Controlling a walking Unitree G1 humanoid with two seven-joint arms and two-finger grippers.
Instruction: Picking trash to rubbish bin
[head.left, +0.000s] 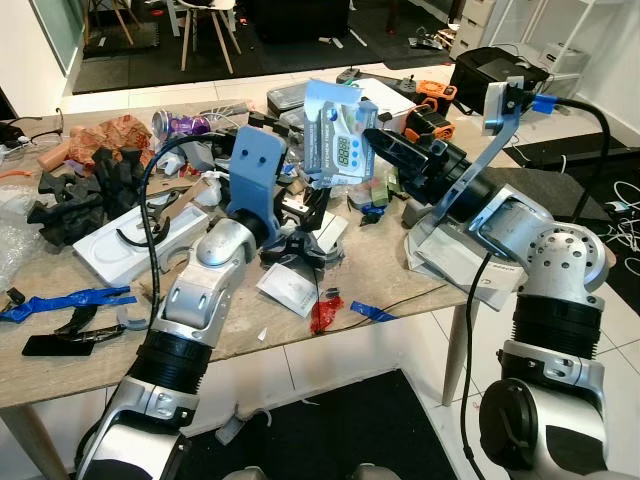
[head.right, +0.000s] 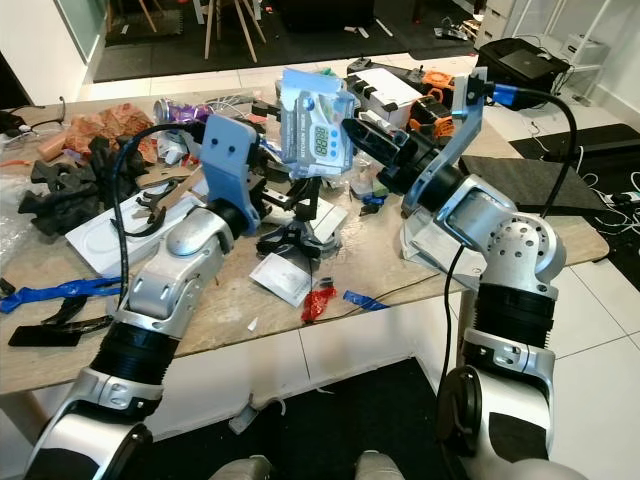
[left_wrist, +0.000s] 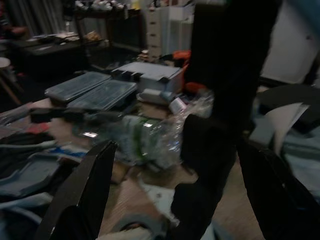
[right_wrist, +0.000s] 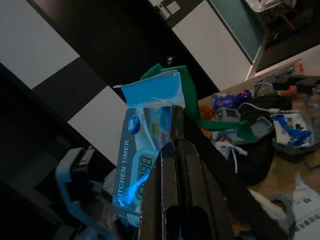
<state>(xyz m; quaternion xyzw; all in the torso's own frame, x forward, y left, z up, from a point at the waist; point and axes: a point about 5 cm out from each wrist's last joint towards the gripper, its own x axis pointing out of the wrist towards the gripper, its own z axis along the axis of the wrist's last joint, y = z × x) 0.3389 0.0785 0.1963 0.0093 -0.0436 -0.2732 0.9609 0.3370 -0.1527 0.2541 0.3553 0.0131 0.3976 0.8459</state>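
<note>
Right end effector pinching kitchen timer pack aloft over table; left end effector spread below.

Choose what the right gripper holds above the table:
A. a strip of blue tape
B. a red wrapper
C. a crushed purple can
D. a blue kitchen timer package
D: the right gripper is shut on the kitchen timer package, lifted above the table.
</note>
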